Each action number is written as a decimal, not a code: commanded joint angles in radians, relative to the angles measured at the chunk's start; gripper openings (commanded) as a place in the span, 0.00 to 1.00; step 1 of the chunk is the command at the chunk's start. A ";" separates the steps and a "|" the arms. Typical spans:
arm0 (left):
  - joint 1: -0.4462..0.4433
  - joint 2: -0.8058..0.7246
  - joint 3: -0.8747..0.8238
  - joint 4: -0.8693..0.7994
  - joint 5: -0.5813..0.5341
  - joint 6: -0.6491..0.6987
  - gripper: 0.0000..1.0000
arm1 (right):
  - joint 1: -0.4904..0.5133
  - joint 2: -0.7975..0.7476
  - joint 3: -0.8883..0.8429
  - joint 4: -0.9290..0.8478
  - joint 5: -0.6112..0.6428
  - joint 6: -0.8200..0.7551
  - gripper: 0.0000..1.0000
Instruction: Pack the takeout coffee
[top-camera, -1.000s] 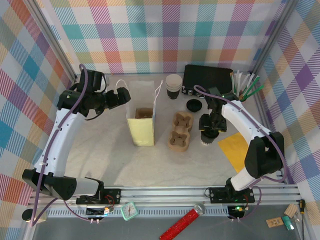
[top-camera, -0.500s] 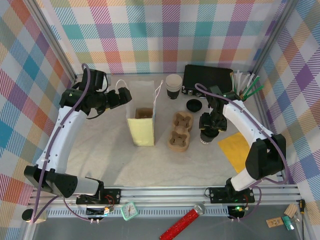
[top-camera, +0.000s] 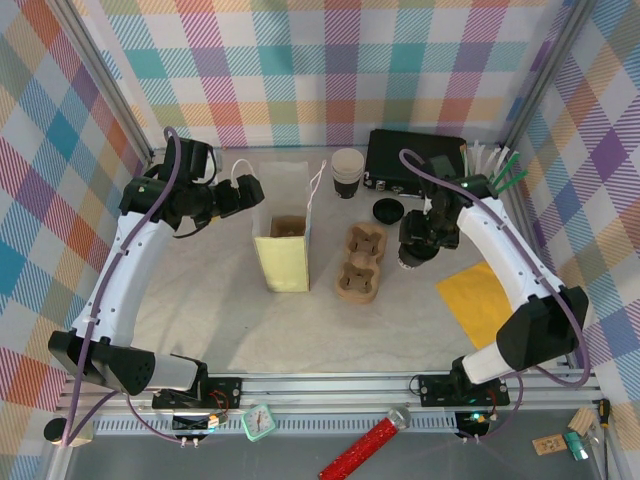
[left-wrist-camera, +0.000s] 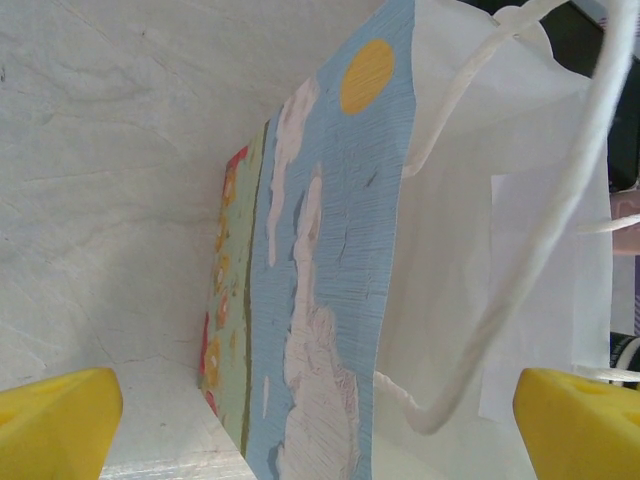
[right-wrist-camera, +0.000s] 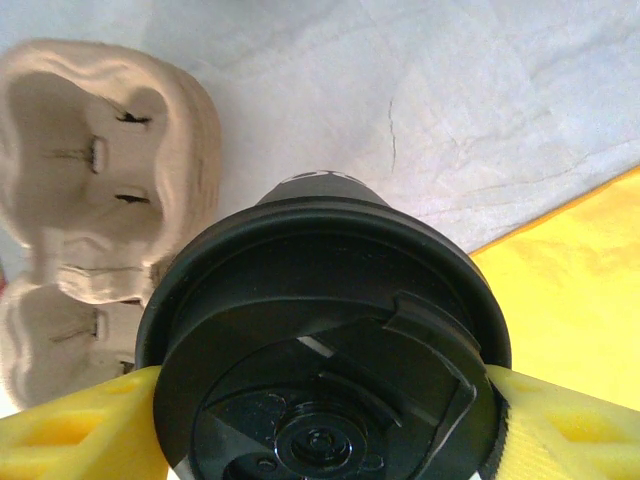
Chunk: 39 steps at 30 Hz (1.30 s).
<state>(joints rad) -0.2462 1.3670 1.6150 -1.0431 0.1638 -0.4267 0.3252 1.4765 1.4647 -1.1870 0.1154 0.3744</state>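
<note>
I've got R claw (right-wrist-camera: 322, 425) clamped on the coffee cup (right-wrist-camera: 320, 260), next to the cardboard tray (right-wrist-camera: 90, 150). L claw (top-camera: 244, 192) wide open by the paper bag (top-camera: 283, 262).

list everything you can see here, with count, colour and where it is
takeout coffee: 1, dark cup with black lid, in the right gripper, right of the carrier
paper bag: 1, white inside, pale yellow and sky-blue printed sides, standing open left of centre
cup carrier: 1, brown pulp, right of the bag
paper cups: several, stacked, lidless, pale rims, dark body, at the back
loose lid: 1, black, behind the carrier
black box: 1, back right
thin sticks: several, green and white, perhaps straws, back right corner
yellow sheet: 1, flat at the right
left gripper: open, yellow fingers, at the bag's left handle
right gripper: yellow fingers closed on the coffee's lid
</note>
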 joint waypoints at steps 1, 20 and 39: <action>0.010 0.009 0.030 0.018 0.019 0.000 1.00 | 0.005 -0.035 0.054 -0.053 -0.012 -0.023 0.70; 0.010 0.026 0.040 0.028 0.038 -0.007 1.00 | 0.014 -0.071 0.255 -0.126 -0.086 -0.040 0.70; 0.010 0.021 0.040 0.028 0.043 -0.011 1.00 | 0.014 -0.091 0.279 -0.094 -0.125 -0.038 0.70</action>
<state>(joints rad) -0.2462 1.3991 1.6337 -1.0355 0.1917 -0.4305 0.3336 1.4044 1.6836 -1.2816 0.0292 0.3496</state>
